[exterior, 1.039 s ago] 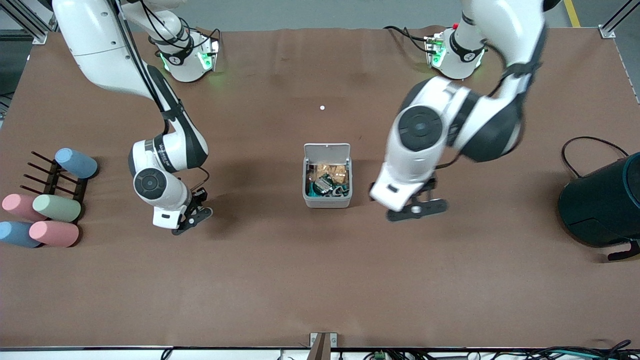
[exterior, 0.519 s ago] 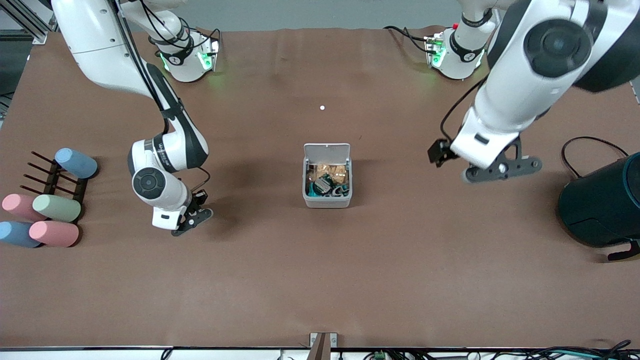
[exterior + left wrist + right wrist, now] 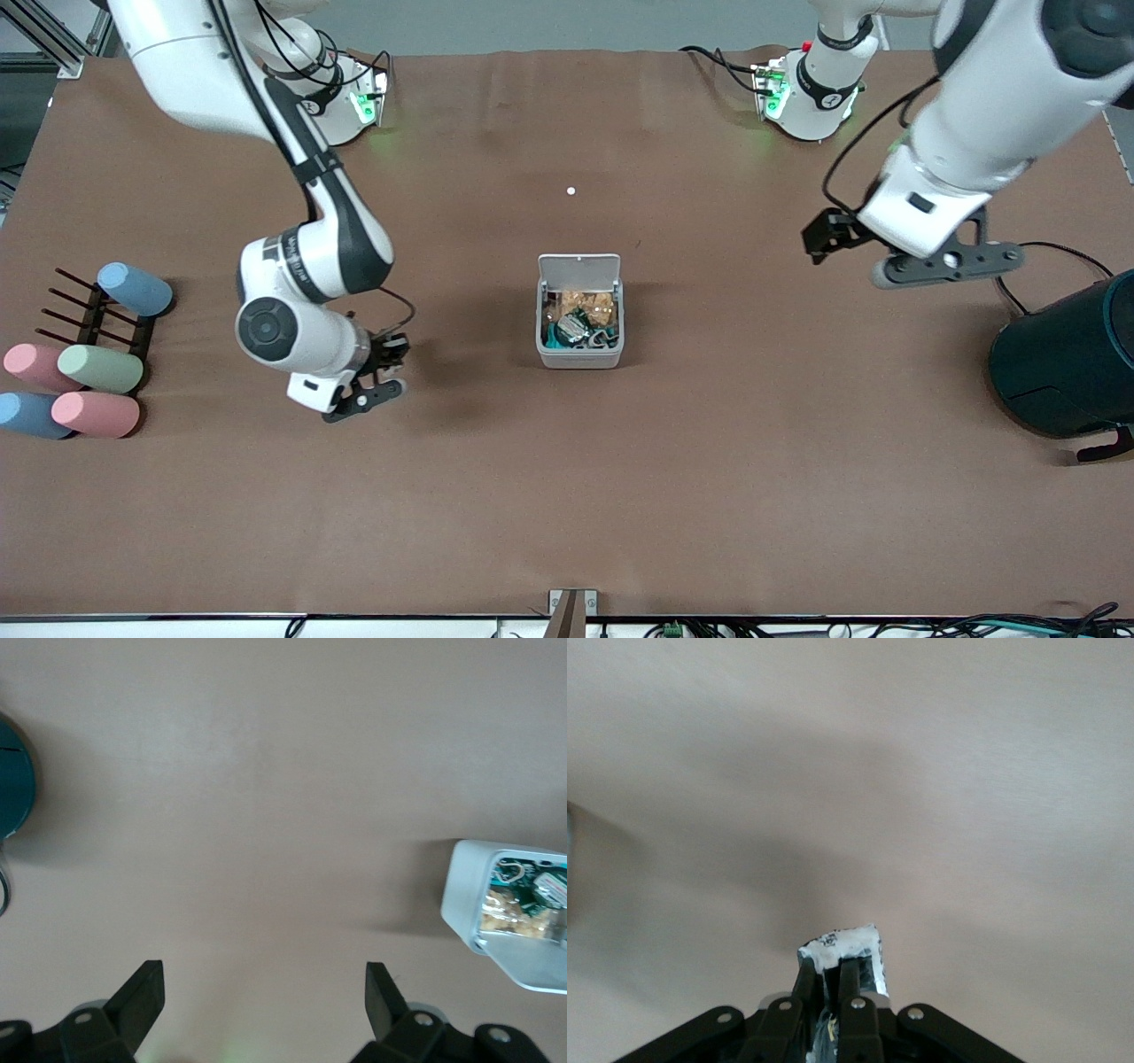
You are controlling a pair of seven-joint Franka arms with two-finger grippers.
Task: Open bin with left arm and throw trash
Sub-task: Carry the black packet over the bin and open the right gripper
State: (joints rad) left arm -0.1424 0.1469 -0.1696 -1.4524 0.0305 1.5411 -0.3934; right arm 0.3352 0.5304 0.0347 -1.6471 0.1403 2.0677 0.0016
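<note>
The bin (image 3: 580, 359) stands mid-table with its white lid (image 3: 579, 266) tipped up and open. Tan and dark green scraps (image 3: 580, 317) lie inside it. It also shows in the left wrist view (image 3: 462, 895). My left gripper (image 3: 943, 264) is open and empty, raised over the table between the bin and the teal cylinder; in its own view (image 3: 264, 979) the jaws stand wide apart. My right gripper (image 3: 372, 394) is low over the table beside the bin, toward the right arm's end. It (image 3: 837, 964) is shut on a crumpled black-and-white wrapper (image 3: 850, 943).
A big dark teal cylinder (image 3: 1067, 359) with a black cable (image 3: 1041, 252) stands at the left arm's end. Several pastel cylinders (image 3: 97, 368) and a black rack (image 3: 93, 315) lie at the right arm's end. A small white dot (image 3: 570, 190) lies farther from the camera than the bin.
My left arm has lifted away from beside the bin toward the left arm's end. My right gripper has shifted a little toward the bin. The bin's lid stays open.
</note>
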